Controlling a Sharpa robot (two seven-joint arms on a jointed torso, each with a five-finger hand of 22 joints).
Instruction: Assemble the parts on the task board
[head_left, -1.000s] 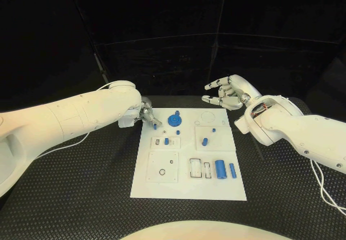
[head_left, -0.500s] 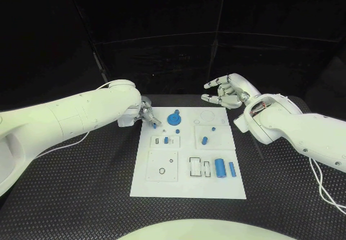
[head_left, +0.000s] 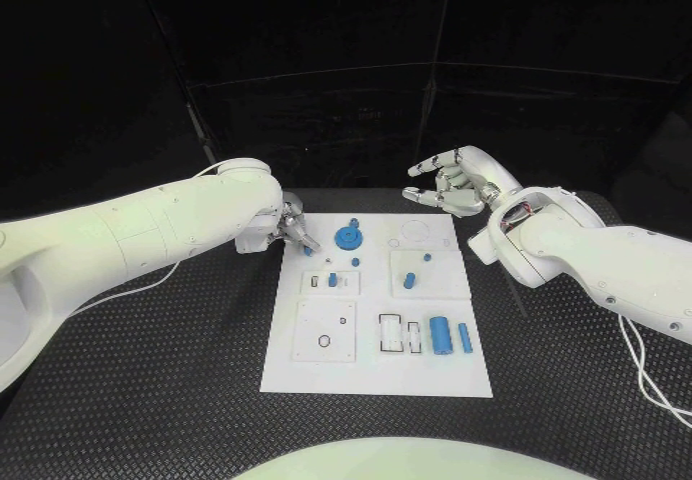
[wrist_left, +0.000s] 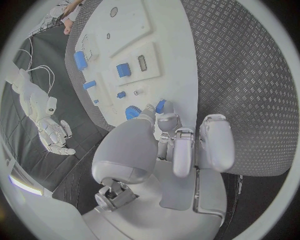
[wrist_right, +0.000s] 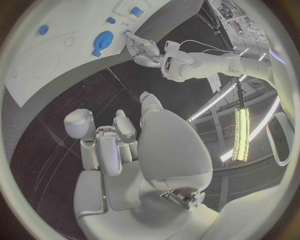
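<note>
The white task board (head_left: 325, 365) lies mid-table, carrying a blue gear (head_left: 349, 239) at its far end and several small blue parts, among them two cylinders (head_left: 440, 336) near the right edge. My left hand (head_left: 289, 230) hovers at the board's far left corner and has its fingertips just over a small blue part (head_left: 307, 251). The left wrist view has this part (wrist_left: 161, 106) at the fingertips (wrist_left: 167, 119), beside the gear (wrist_left: 132, 112). Beyond the board's far right corner, my right hand (head_left: 451, 185) is raised with fingers spread and nothing in them. The right wrist view shows that hand (wrist_right: 125, 145) beyond the board (wrist_right: 62, 55).
The board has recessed slots, some with blue pieces (head_left: 333, 281) standing in them, others bare (head_left: 326, 343). Black ribbed table (head_left: 173, 350) surrounds the board on all sides. A white cable (head_left: 642, 360) trails along the right arm.
The right hand has stayed put. The left hand stays over the small blue part at the same corner, barely moving.
</note>
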